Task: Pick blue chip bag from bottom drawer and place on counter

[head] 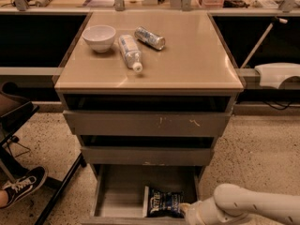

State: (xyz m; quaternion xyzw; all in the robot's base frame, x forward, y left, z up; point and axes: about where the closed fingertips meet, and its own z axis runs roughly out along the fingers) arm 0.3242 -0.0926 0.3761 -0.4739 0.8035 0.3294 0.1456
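Observation:
The blue chip bag (163, 203) lies flat on the grey floor of the open bottom drawer (117, 196), towards its front right. My white arm comes in from the lower right. My gripper (184, 211) is at the arm's end, low in the drawer, right beside the bag's right edge. The counter (187, 55) is the tan top of the drawer cabinet, above the two closed upper drawers.
On the counter's back left are a white bowl (99, 36), a lying plastic bottle (129, 52) and a lying silver can (150, 37). A person's sneaker (21, 185) and a chair leg (58, 191) are on the floor at left. A long worktop runs behind the cabinet.

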